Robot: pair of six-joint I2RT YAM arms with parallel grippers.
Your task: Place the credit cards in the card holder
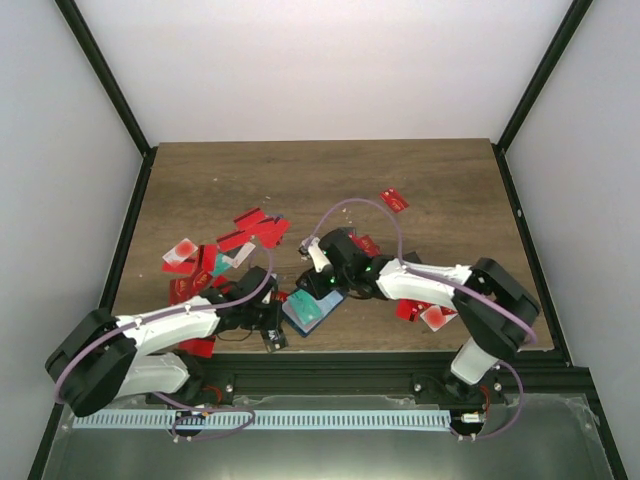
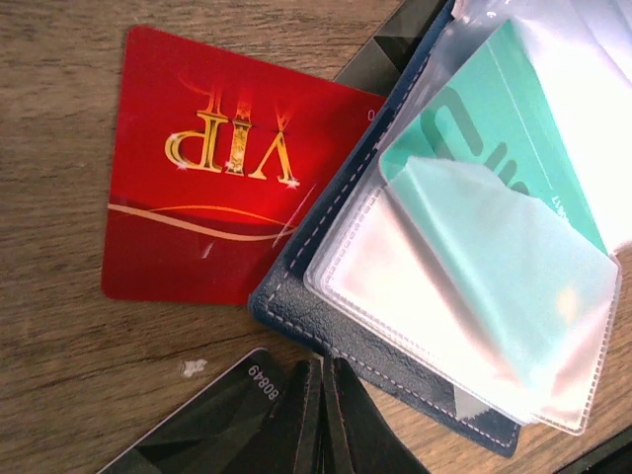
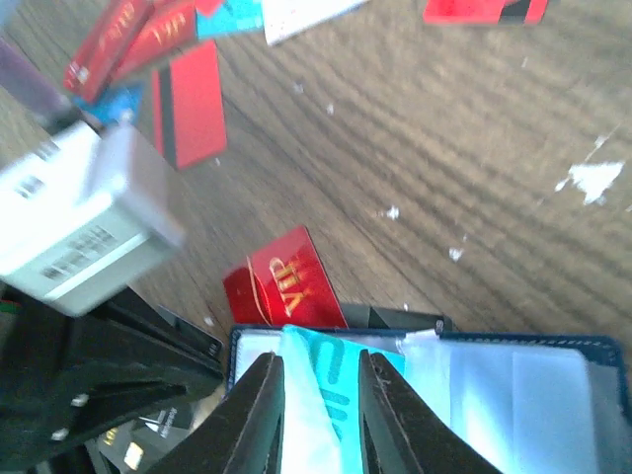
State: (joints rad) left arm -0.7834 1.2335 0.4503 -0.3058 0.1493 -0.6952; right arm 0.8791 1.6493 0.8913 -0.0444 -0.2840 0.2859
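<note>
The card holder [image 1: 310, 312] lies open near the table's front edge, navy with clear sleeves [image 2: 415, 296]. A teal credit card [image 3: 341, 395] lies below my right gripper's [image 3: 321, 395] fingers, over the holder's left page [image 3: 252, 355], partly behind a clear sleeve flap. My right gripper [image 1: 322, 283] is partly open above this card. My left gripper [image 2: 324, 367] is shut and empty, its tips touching the holder's stitched navy edge [image 2: 296, 306]. A red VIP card [image 2: 217, 178] lies partly under the holder. A black card [image 2: 197, 430] lies beside my left fingers.
Several red credit cards [image 1: 255, 228] lie scattered at the middle left, with one [image 1: 394, 200] farther back right and some [image 1: 425, 312] by the right arm. The left arm's white camera block [image 3: 69, 217] sits close to my right gripper.
</note>
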